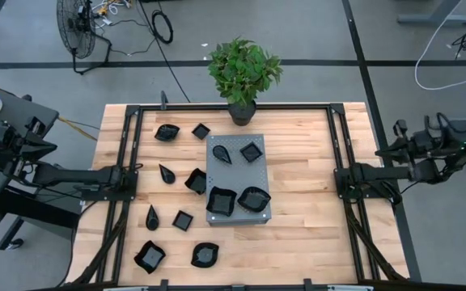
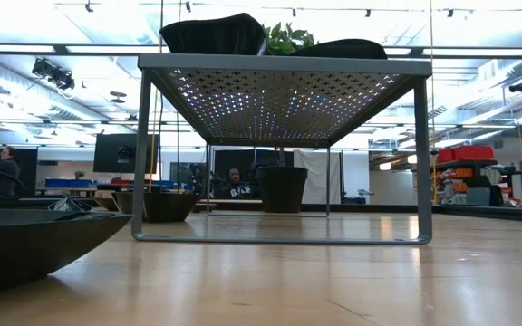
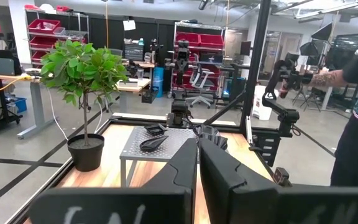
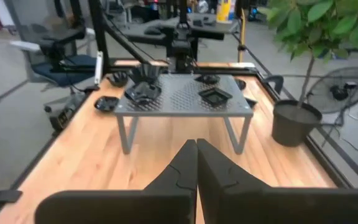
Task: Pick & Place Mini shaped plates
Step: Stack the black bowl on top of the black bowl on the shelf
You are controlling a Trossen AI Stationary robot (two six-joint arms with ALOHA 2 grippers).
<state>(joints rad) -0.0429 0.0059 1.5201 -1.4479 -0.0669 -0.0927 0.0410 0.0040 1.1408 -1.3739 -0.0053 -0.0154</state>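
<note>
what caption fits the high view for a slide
Four mini plates on the grey perforated stand, eight more on the table; both arms parked at the sides.

Looks like an open robotics lab or workshop: red parts bins (image 3: pixel 197 38) on metal shelving, desks, office chairs (image 3: pixel 199 79), ceiling strip lights (image 2: pixel 25 47), floor fan (image 1: pixel 78 26), loose cables (image 1: pixel 162 26).

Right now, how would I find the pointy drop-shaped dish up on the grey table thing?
Find the grey perforated stand mid-table, in front of the potted plant. Four black dishes sit on it; the teardrop dish is at the plant-side corner toward the left arm, the only pointed one.
</note>
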